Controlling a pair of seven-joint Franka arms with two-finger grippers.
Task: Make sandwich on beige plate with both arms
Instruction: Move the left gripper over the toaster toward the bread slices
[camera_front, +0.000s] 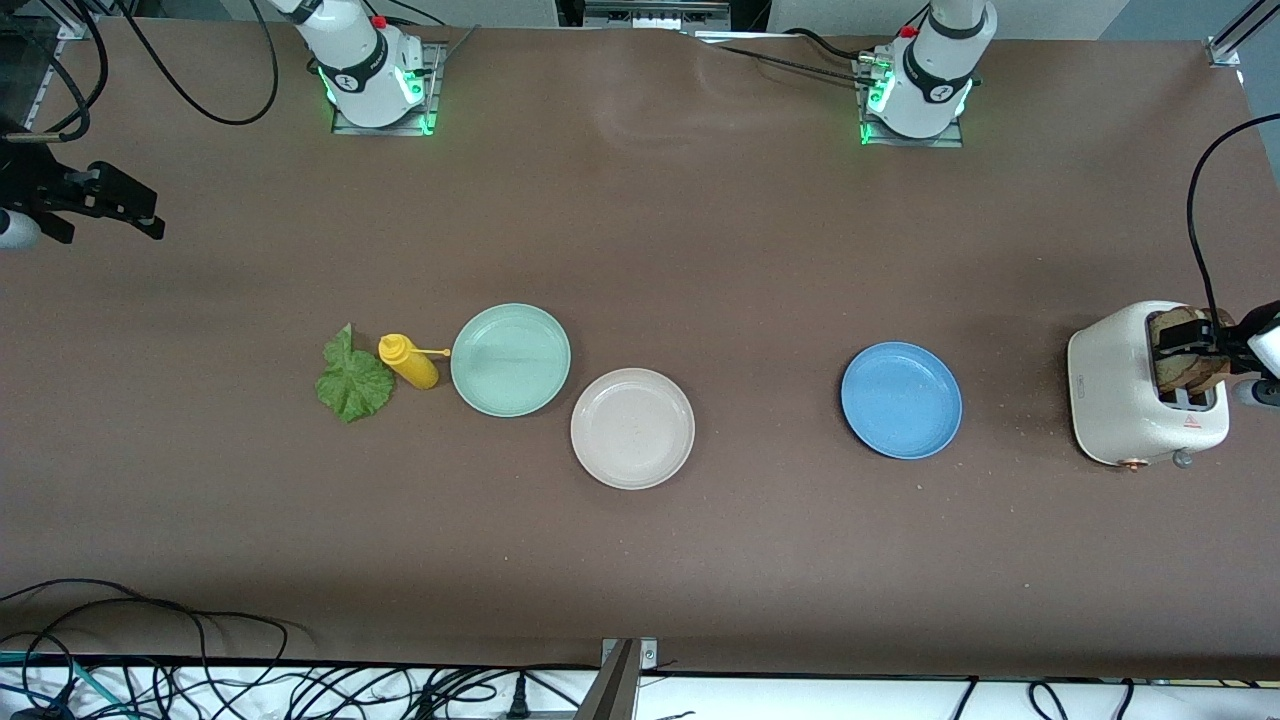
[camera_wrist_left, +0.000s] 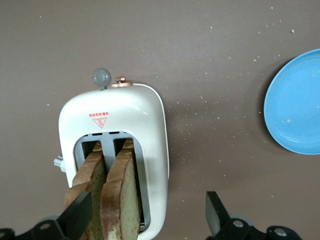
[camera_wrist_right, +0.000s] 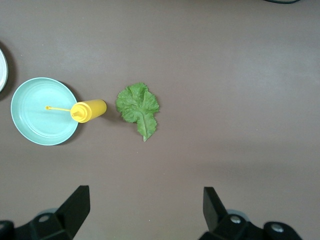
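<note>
Both sets of jaws stand wide and grip nothing. Our left gripper (camera_wrist_left: 147, 215) hangs over the toaster (camera_front: 1145, 385), at the left arm's end of the bench (camera_front: 640, 560); one finger hangs over the bread (camera_wrist_left: 112, 192), the other over bare bench beside the toaster body. Our right gripper (camera_wrist_right: 145, 210) waits at the right arm's end, up in the air over bare bench near the lettuce (camera_front: 353, 380).

Taking the beige plate (camera_front: 632, 428) as our mark: it is empty and sits mid-bench. The mint plate (camera_front: 510, 360) lies just beside it, farther from the front camera and toward the right arm's end. The blue plate (camera_front: 901, 400) lies well apart toward the left arm's end, and the toaster past that. The mustard bottle (camera_front: 408, 361) stands upright past the mint plate, its nozzle over that rim, with the lettuce just beside it.

Risks, as we judge them:
- Closing as placed would pinch the toaster wall along with a slice, tipping or dragging it.
- Two slices stand close; we may grab both or crumble one.
- Plates are neighbours, so a slice could land on the mint one.
- Reaching for the lettuce could topple the bottle.
- A thin, flat leaf may slip the pinch.
</note>
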